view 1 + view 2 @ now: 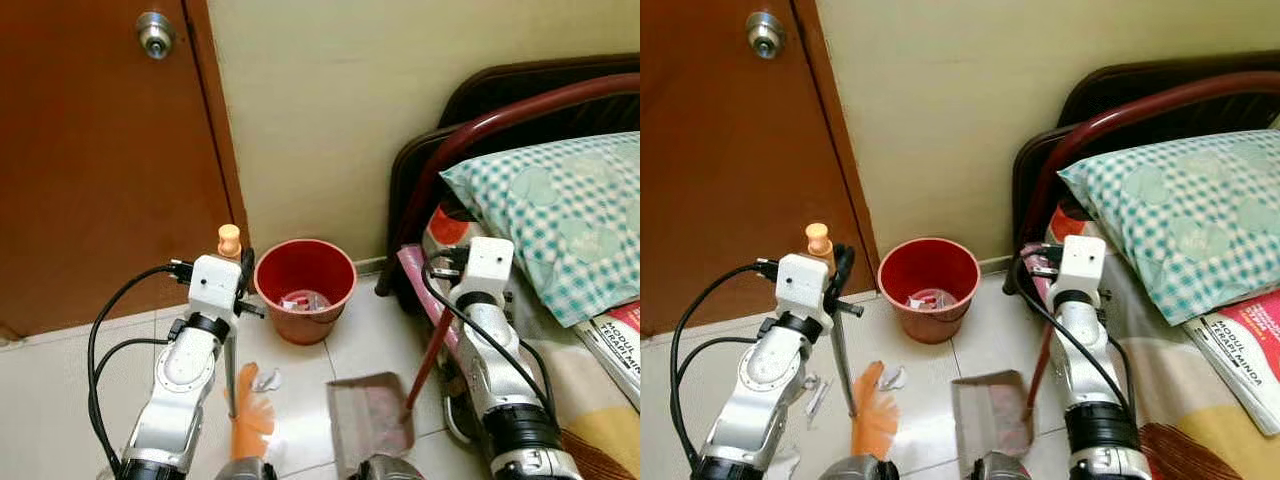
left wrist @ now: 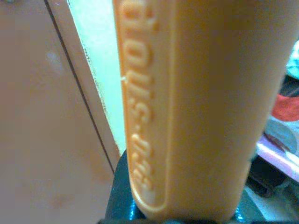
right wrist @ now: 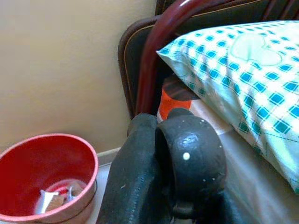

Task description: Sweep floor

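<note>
My left gripper (image 1: pixel 243 268) is shut on an upright broom. Its orange handle top (image 1: pixel 229 239) sticks up above the wrist and looms close in the left wrist view (image 2: pixel 196 107). The thin shaft runs down to orange bristles (image 1: pixel 250 420) on the white tiles. Paper scraps (image 1: pixel 268 378) lie beside the bristles. My right gripper (image 1: pixel 446 264) is shut on the dark red handle (image 1: pixel 428 358) of a grey dustpan (image 1: pixel 368 422) resting on the floor right of the broom. A red bucket (image 1: pixel 305 285) with scraps inside stands by the wall behind both.
A brown door (image 1: pixel 100 150) with a metal knob (image 1: pixel 155 35) is at the left. On the right stands a bed with a dark red frame tube (image 1: pixel 500 115), a teal checked pillow (image 1: pixel 560 210) and a magazine (image 1: pixel 620 340), close against my right arm.
</note>
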{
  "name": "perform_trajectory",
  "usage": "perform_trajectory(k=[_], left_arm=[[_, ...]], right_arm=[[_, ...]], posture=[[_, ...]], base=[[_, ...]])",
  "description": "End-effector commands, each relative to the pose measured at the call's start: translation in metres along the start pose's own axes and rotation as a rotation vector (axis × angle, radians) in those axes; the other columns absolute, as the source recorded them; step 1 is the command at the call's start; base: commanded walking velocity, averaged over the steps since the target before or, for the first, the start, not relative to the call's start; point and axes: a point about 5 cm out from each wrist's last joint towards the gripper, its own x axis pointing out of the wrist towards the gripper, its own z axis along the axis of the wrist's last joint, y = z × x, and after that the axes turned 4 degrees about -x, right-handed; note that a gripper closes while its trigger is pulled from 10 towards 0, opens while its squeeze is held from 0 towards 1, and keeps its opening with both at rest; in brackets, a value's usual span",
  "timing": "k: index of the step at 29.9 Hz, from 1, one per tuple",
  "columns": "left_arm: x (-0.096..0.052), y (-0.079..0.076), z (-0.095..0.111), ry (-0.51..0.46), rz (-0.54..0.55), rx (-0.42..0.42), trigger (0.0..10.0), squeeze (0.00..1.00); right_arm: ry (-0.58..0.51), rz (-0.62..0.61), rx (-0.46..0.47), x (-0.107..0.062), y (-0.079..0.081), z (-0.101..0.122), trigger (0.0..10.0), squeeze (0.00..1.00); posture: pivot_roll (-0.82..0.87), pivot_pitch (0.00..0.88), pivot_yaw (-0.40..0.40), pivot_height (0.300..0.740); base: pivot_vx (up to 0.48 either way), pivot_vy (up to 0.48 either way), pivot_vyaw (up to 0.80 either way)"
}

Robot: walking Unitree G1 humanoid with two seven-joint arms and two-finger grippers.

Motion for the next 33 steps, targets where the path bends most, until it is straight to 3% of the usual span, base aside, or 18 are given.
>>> perform_trajectory(k=[1, 10, 14, 25, 28, 33], left_arm=[[0.006, 0.000, 0.019, -0.064, -0.027, 0.067, 10.0, 0.00], [0.016, -0.012, 0.017, -0.073, -0.134, 0.062, 10.0, 0.00], [0.023, -0.017, 0.015, -0.066, -0.172, 0.055, 10.0, 0.00], [0.030, -0.057, 0.020, -0.075, -0.422, 0.026, 10.0, 0.00], [0.029, -0.066, 0.023, -0.078, -0.465, 0.002, 10.0, 0.00], [0.029, -0.080, 0.037, -0.089, -0.498, -0.124, 10.0, 0.00]], right_arm=[[-0.050, -0.011, 0.009, 0.006, 0.001, 0.011, 10.0, 0.00], [-0.103, -0.045, 0.056, 0.026, 0.004, 0.028, 10.0, 0.00], [-0.110, -0.044, 0.080, 0.031, 0.012, 0.033, 10.0, 0.00], [-0.098, -0.050, 0.064, 0.031, 0.032, 0.027, 10.0, 0.00], [-0.103, -0.056, 0.065, 0.031, 0.033, 0.028, 10.0, 0.00], [-0.114, -0.070, 0.050, 0.031, 0.037, 0.029, 10.0, 0.00]], posture=[[0.01, 0.147, 0.002, 0.740], [0.04, 0.177, 0.003, 0.740], [0.05, 0.189, 0.008, 0.740], [0.08, 0.216, 0.018, 0.740], [0.08, 0.216, 0.021, 0.740], [0.08, 0.206, 0.018, 0.740]], base=[[0.000, 0.000, 0.00], [0.000, 0.000, 0.00], [0.000, 0.000, 0.00], [0.000, 0.000, 0.00], [0.000, 0.000, 0.00], [0.000, 0.000, 0.00]])
